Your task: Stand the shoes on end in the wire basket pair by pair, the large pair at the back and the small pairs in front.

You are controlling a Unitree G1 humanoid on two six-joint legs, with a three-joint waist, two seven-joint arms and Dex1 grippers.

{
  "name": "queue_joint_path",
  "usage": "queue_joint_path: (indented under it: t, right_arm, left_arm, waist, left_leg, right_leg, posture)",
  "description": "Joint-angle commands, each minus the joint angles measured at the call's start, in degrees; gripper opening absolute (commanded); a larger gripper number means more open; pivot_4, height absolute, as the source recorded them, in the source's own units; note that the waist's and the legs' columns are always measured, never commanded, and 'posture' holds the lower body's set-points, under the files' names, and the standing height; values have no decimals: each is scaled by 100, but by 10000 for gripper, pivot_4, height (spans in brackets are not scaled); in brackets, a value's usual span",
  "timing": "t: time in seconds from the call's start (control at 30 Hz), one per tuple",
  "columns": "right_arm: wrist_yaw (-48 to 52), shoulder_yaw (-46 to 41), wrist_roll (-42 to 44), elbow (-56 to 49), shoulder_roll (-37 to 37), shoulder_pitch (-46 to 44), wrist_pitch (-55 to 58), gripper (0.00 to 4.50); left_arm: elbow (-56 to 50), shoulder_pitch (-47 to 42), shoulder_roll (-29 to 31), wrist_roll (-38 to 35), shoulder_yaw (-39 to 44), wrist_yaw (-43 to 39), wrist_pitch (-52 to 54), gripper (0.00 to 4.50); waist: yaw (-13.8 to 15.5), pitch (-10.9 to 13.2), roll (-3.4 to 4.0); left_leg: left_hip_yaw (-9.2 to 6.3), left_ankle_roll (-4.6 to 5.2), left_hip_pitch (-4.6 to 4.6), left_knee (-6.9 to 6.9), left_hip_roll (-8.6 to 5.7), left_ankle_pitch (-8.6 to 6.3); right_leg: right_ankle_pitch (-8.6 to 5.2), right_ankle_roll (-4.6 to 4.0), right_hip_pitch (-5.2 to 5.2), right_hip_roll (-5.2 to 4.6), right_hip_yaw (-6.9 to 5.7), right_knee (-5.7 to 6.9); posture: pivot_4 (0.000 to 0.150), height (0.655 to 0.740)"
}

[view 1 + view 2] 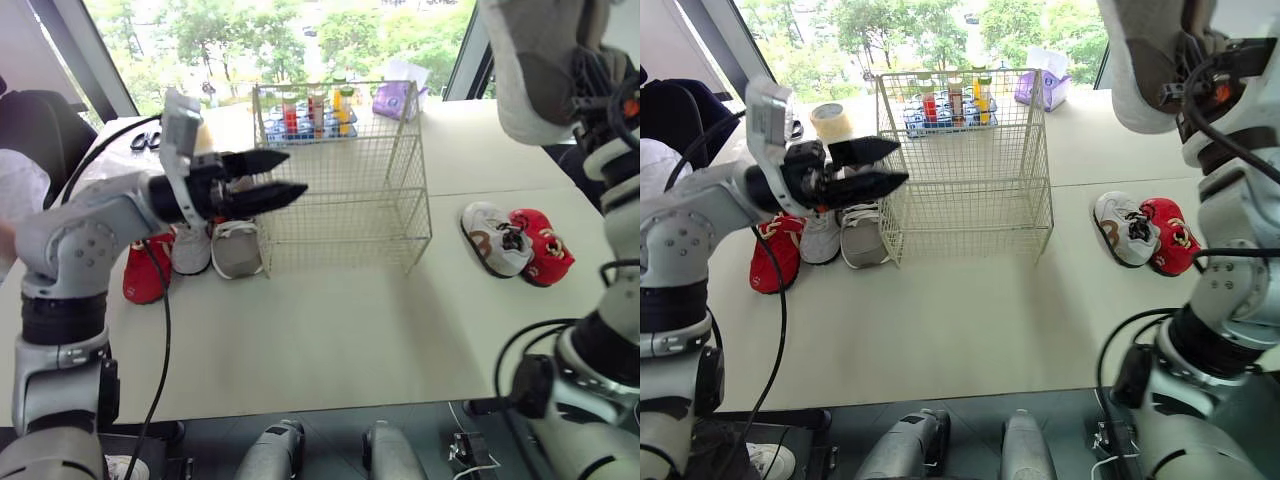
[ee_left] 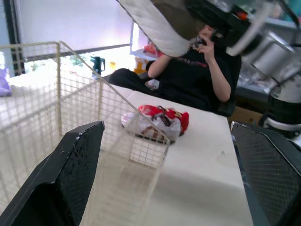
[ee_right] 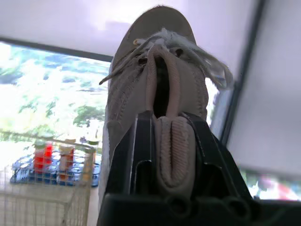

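**Across the table, past the basket corner**

Looks out between the two black fingers [image 2: 75, 160] of the left gripper [image 2: 167, 136], spread wide apart. Takes in a corner of the wire basket [image 2: 56, 94], close by on the white table [image 2: 202, 160]. Finds a small pair [image 2: 157, 123], one pale and one red, lying just beyond. Catches a large grey shoe [image 2: 155, 23] high overhead, clamped in the right gripper [image 2: 209, 19]. Shows a seated person [image 2: 197, 75] in black behind the table.
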Motion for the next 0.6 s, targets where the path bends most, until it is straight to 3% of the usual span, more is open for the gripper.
queue_joint_path:
  t: [0.03, 0.13, 0.27, 0.6]
  right_arm:
    - [1177, 578, -81, -185, -696, 270, -1372, 7139]
    - [1937, 939, -612, 350, -1276, 620, -2919, 7139]
    - [2352, 1204, -924, 898, -1484, 657, -4390, 7139]
    - [2723, 1598, -1031, 1372, -1407, 414, -5795, 7139]
  left_arm:
    - [566, -426, 146, 240, 148, -293, -181, 45000]
    - [1288, -827, 304, 477, 104, -736, -266, 45000]
    - [1959, -1156, 502, 831, -4, -1227, -362, 45000]
    - [2528, -1414, 479, 1383, -69, -1735, -538, 45000]
  waist:
    - [-26, 0, -1]
    - [-29, 2, -7]
    - [16, 4, -12]
    - [42, 5, -12]
  left_leg:
    - [-1, 0, 0, 1, 3, 0]
    - [-3, 0, 0, 11, -1, 0]
    - [-2, 1, 0, 24, -7, 0]
    - [-9, -17, -2, 16, -4, 10]
  right_leg:
    - [0, 0, 1, 3, 0, 0]
    - [-1, 1, 9, 3, -2, -1]
    - [1, 5, 14, -1, -3, -2]
    - [0, 4, 8, 1, -3, 1]
  posture:
    - [1500, 7400]
    - [1500, 7400]
    - [1500, 7400]
    - [1500, 7400]
